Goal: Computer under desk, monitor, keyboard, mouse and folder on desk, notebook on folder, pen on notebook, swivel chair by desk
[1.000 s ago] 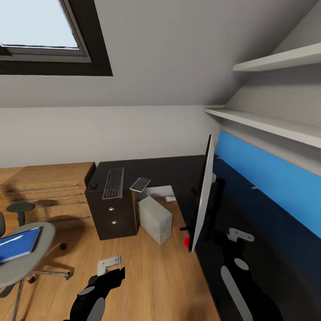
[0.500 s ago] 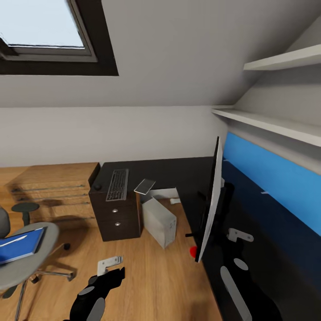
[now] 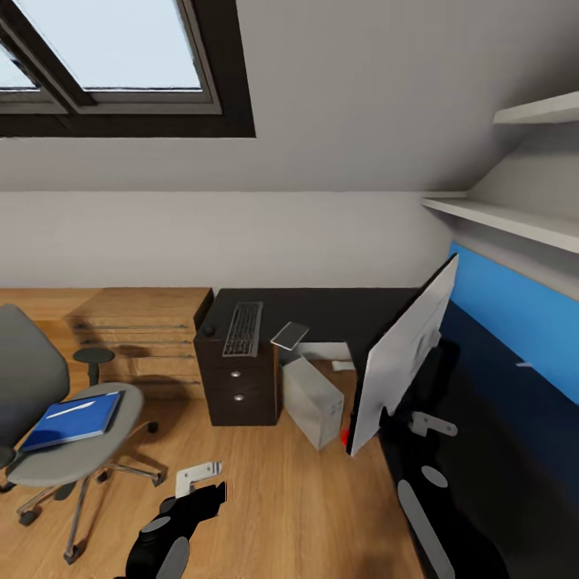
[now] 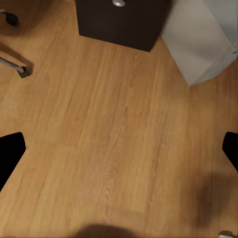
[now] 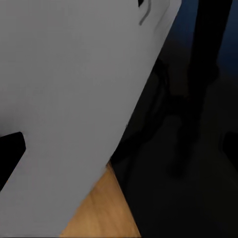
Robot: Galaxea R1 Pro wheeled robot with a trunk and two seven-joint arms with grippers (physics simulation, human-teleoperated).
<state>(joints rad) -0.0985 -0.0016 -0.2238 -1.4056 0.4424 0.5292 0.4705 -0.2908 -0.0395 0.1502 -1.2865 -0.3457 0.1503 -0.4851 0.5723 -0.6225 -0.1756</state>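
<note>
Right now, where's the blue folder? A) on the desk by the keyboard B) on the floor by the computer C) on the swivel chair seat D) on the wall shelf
C: in the head view the blue folder lies flat on the grey seat of the swivel chair, away from the desk where the keyboard rests.

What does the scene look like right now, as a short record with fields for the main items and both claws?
monitor: on the desk, pale back showing, tilted
keyboard: on the desk's far end
mouse: beside the keyboard
notebook: at the desk edge
computer: on the floor by the drawer cabinet
folder: on the swivel chair seat
left claw: open, over bare floor
right claw: open, near the monitor
</note>
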